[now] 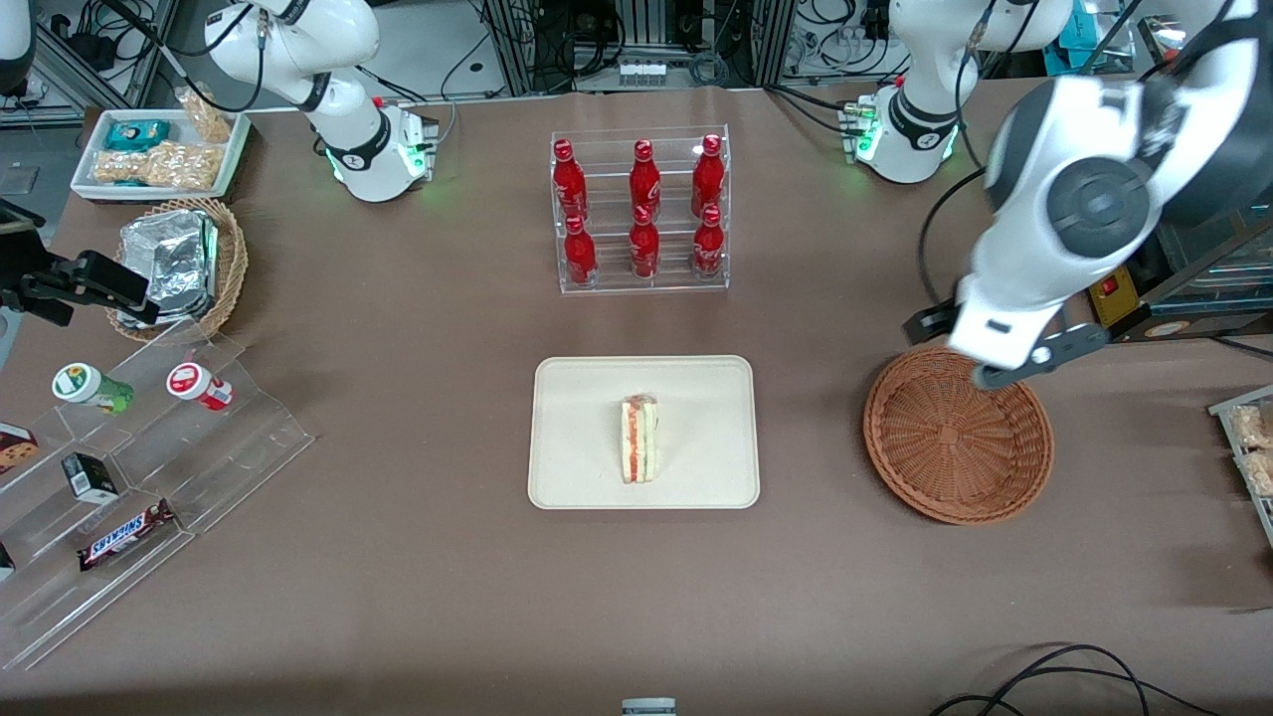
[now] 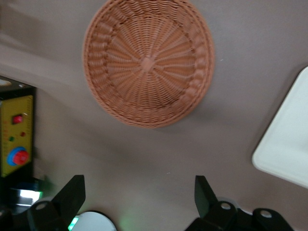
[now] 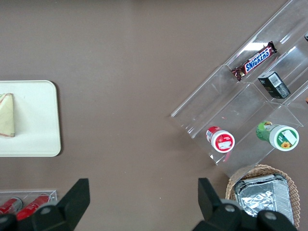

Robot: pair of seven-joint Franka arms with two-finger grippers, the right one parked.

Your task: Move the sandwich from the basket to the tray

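I am seeing the sandwich (image 1: 639, 439) lying on its side on the tray (image 1: 577, 398), near the middle of it, with its red-orange and green layers facing up toward the front camera; the right wrist camera is catching one pale part of it (image 3: 6, 115) at the picture's left edge. The basket (image 1: 957, 447) is sitting toward the working arm's end of the table, well apart from the tray, and I am finding nothing inside it (image 2: 148, 62). My gripper (image 1: 1004, 370) is hanging above the basket rim that is farther from the front camera, and in the wrist view its 2 fingers (image 2: 72, 195) are standing wide apart with only bare tablecloth between them, gripping nothing. A corner of the tray (image 2: 288, 144) is showing in that wrist view too. Farther from the front camera than the tray, a clear rack (image 1: 641, 214) is holding 6 red bottles in 2 rows of 3. Toward the parked arm's end, a clear stepped stand (image 1: 149, 447) is carrying a Snickers bar (image 1: 124, 534) and 2 small tubs, and a tan basket (image 1: 224, 264) with foil packets is sitting near it.
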